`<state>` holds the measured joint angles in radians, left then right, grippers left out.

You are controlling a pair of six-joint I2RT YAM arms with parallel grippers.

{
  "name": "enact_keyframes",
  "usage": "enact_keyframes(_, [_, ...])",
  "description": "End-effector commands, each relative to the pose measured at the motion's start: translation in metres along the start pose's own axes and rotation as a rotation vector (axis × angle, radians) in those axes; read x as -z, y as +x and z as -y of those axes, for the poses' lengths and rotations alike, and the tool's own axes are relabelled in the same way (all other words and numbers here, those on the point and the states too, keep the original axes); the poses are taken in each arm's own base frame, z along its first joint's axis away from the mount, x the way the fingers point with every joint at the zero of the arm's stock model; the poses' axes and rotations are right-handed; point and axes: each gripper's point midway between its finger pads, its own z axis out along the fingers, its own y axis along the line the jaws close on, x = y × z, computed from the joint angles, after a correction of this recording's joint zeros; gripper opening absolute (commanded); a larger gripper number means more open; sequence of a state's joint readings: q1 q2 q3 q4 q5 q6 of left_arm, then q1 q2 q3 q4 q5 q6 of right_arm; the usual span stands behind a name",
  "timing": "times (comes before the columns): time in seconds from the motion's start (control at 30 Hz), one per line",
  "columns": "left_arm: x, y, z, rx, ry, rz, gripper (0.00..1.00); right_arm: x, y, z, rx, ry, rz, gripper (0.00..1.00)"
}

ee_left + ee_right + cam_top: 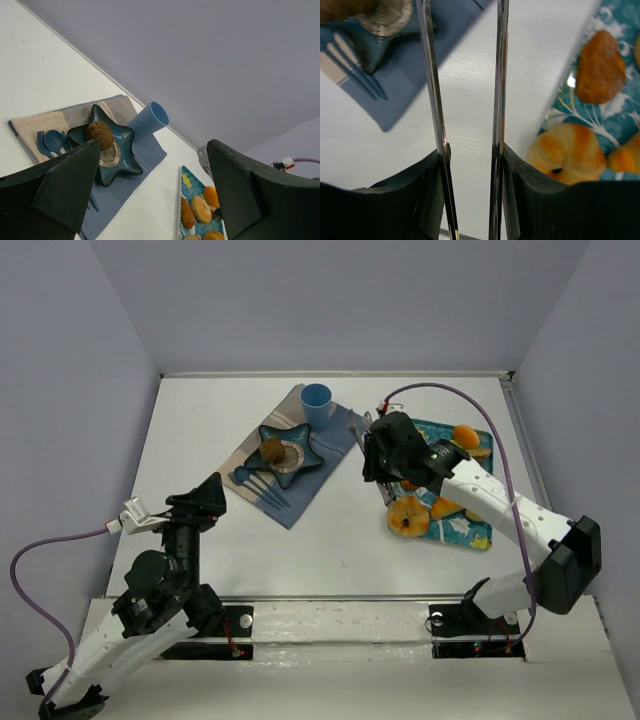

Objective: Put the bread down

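The bread (271,450), a dark golden-brown lump, lies on the blue star-shaped plate (300,465). It also shows in the left wrist view (100,134) and at the top left of the right wrist view (340,7). My right gripper (388,455) is shut on metal tongs (497,75). The tong blades stand apart with nothing between them, over bare table between the napkin and the tray. My left gripper (205,502) is open and empty, near the napkin's left corner and well short of the plate (122,160).
A blue cup (317,400) stands behind the star plate on a blue-beige napkin (330,430). A blue spoon and fork (255,485) lie on the napkin. A patterned blue tray (470,532) at the right holds orange ring donuts (408,517), a bun (465,435) and other pastries.
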<state>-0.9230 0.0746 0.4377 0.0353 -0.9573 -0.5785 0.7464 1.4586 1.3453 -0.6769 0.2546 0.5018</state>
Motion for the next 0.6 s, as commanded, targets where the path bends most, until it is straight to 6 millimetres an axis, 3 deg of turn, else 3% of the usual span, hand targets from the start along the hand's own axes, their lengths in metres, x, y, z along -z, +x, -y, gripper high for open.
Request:
enact_keyframes(0.0, [-0.002, -0.005, 0.0, 0.05, -0.015, 0.032, 0.99, 0.01, 0.037, 0.07, -0.118, 0.2, -0.074, 0.47])
enact_keyframes(0.13, [-0.002, -0.004, 0.001, 0.048, -0.013, 0.03, 0.99, 0.016, 0.048, 0.088, -0.148, 0.23, -0.084, 0.47])
enact_keyframes(0.27, [-0.003, -0.003, 0.002, 0.038, -0.013, 0.028, 0.99, 0.014, 0.054, 0.082, -0.158, 0.197, -0.106, 0.47])
enact_keyframes(0.57, [-0.004, -0.001, 0.002, 0.033, -0.015, 0.023, 0.99, -0.03, 0.076, 0.057, -0.159, 0.084, -0.194, 0.51])
